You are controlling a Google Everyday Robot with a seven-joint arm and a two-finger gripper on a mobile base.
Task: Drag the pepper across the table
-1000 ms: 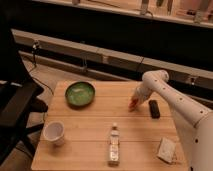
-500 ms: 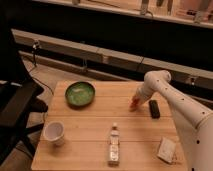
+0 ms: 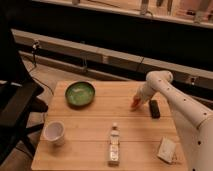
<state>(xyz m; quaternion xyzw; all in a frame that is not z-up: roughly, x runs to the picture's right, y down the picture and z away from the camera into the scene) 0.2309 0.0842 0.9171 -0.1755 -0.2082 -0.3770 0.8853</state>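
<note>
The pepper [image 3: 134, 104] is a small orange-red tapered item at my gripper's tip over the light wooden table [image 3: 100, 120], right of centre near the far edge. My gripper [image 3: 138, 99] comes in from the right on a white arm and is right at the pepper, over its upper right end. A black bar [image 3: 155, 108] lies just to the right of the gripper.
A green bowl [image 3: 79, 93] sits at the far left of the table. A white cup [image 3: 54, 132] stands at the front left. A small bottle [image 3: 114, 145] lies at the front centre. A white packet [image 3: 166, 149] lies at the front right. A black chair [image 3: 15, 107] stands left of the table.
The gripper and pepper have shifted slightly toward the right and the table's near side; the other objects have not moved.
</note>
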